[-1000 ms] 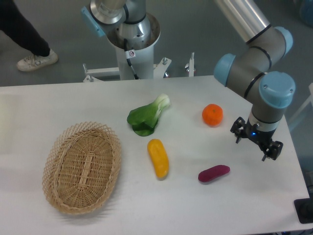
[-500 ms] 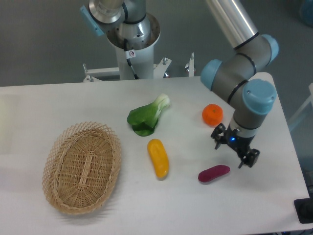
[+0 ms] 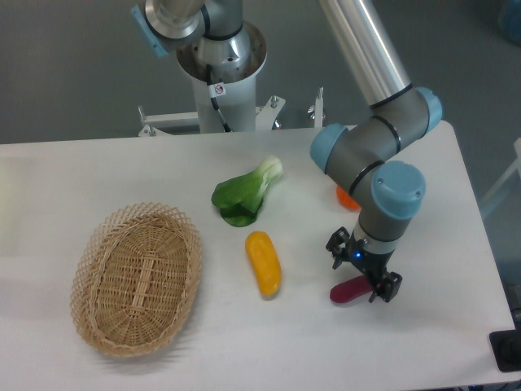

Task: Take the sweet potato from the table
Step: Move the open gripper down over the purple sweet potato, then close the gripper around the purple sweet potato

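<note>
I had the gripper (image 3: 364,270) spread wide directly over the sweet potato (image 3: 347,292), grasping nothing. The sweet potato lay on the table (image 3: 122,163), right of the yellow-orange vegetable (image 3: 263,262), its right end hidden behind the gripper.

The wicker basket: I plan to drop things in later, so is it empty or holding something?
Empty. The wicker basket shows only bare woven bottom; the sweet potato lies outside it on the table.
</note>
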`<action>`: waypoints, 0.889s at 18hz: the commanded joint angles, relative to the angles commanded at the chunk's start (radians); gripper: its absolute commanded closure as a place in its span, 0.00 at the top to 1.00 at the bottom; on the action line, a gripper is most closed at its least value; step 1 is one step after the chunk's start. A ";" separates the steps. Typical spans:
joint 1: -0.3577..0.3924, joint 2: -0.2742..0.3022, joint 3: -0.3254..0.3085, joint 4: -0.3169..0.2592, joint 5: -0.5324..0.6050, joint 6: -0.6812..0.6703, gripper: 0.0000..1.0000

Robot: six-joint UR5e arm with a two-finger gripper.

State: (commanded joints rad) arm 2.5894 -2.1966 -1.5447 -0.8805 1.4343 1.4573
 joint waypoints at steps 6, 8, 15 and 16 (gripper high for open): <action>-0.012 -0.009 -0.002 0.003 0.011 -0.005 0.75; -0.014 -0.012 0.000 0.005 0.014 -0.009 0.64; -0.012 -0.003 0.008 0.003 0.017 -0.014 0.16; -0.012 0.000 0.009 0.003 0.017 -0.014 0.13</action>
State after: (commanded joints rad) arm 2.5771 -2.1967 -1.5355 -0.8774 1.4511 1.4435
